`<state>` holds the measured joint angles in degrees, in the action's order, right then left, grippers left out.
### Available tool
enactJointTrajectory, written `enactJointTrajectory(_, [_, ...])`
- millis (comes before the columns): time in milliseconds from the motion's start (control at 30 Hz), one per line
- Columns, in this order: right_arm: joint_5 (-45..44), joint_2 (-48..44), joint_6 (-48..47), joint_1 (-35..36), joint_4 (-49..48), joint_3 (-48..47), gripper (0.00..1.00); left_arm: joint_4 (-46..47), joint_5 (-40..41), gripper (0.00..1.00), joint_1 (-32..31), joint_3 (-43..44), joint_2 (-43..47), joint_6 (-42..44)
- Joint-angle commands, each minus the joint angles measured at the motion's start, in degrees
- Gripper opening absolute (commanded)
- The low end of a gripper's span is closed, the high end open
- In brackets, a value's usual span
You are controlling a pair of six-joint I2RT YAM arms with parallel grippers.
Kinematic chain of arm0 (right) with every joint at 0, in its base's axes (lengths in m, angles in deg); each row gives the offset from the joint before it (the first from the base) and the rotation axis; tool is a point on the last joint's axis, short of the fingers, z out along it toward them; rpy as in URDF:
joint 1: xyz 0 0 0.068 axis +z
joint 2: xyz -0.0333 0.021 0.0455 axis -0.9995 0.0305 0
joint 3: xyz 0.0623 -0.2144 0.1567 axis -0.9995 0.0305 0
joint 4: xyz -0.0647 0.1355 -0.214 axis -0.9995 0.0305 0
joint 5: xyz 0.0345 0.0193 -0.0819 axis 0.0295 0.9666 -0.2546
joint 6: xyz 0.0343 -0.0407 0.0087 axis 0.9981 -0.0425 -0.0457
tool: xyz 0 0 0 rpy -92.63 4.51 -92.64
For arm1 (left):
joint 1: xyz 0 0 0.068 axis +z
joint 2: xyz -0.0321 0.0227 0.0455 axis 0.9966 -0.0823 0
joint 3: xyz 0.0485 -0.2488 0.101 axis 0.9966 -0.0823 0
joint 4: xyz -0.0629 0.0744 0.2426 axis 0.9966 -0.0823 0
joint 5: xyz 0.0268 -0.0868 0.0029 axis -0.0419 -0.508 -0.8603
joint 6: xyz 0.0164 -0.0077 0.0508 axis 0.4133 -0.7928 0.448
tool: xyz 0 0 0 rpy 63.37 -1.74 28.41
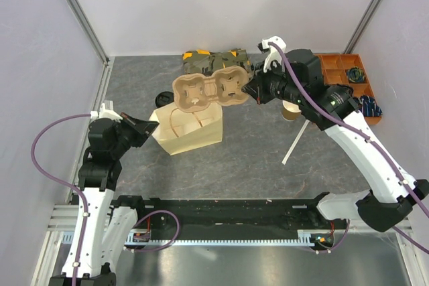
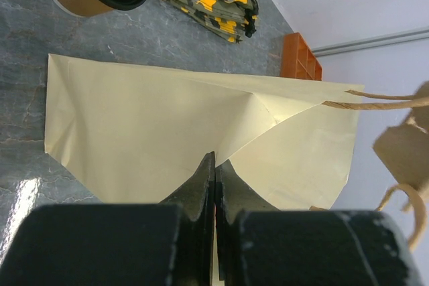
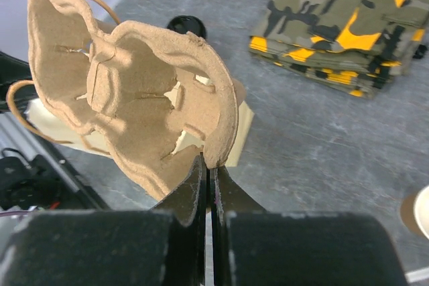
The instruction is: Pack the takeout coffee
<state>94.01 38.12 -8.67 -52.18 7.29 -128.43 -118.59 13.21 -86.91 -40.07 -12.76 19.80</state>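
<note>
At the near left of the counter (image 1: 248, 165), the left gripper (image 2: 214, 160) is seen with its fingers pressed together on the left edge of a pale paper bag (image 1: 191, 132). The bag stands with its mouth open upward, and its twisted paper handles are visible inside the opening. To the right of the bag, well apart from it, a thin white stick (image 1: 295, 142) lies slanted on the counter. Just beyond the stick's far end, a tan cup with no lid (image 1: 289, 112) is partly hidden under the right arm.

Above the far side of the bag's mouth, a two-hole pulp carrier (image 1: 204, 92) is held clear of the counter. It is gripped at its right end by the right gripper (image 3: 209, 165), whose fingers are clamped on the carrier's rim. The two wells are turned up toward the overhead camera.

The takeout coffee (image 1: 164, 97) is found on the counter just behind the bag's far left corner, outside the bag and apart from both grippers. Its black lid and part of its tan wall are seen past the bag in the left wrist view. Whether it stands upright cannot be told.

Farther back, folded camouflage cloth (image 1: 213, 62) with yellow patches lies near the far wall. At the far right, an orange compartment tray (image 1: 342, 75) holds small items.
</note>
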Motion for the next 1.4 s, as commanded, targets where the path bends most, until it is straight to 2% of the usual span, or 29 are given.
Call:
enactJointTrajectory(0, [6.11, -1.68, 3.97, -0.74, -2.88, -3.03, 0.00, -1.07, 0.08, 0.02, -0.13, -0.69, -1.05, 0.26])
enactJointTrajectory(533, [7.43, -2.03, 2.75, -6.72, -2.17, -4.96, 0.00, -0.80, 0.08, 0.02, -0.13, -1.30, -0.88, 0.35])
enactJointTrajectory(667, [2.87, -3.44, -0.06, -6.46, 0.72, -4.09, 0.00, -0.80, 0.70, 0.02, -0.04, -1.12, -1.32, 0.09])
enactJointTrajectory(900, [-8.72, -6.69, -6.21, -0.92, 2.66, 1.88, 0.00, -0.63, -0.44, 0.02, -0.48, 0.46, -1.85, -1.23])
enactJointTrajectory(1200, [-12.87, -6.60, -9.90, 2.94, 2.49, 4.17, 0.00, -0.80, 0.26, 0.02, -1.27, 1.25, -0.97, -0.71])
enactJointTrajectory(1367, [-8.84, -7.04, -10.17, 4.17, 1.69, 4.80, 0.00, -0.72, -0.01, 0.02, -1.36, 1.34, -1.76, -0.09])
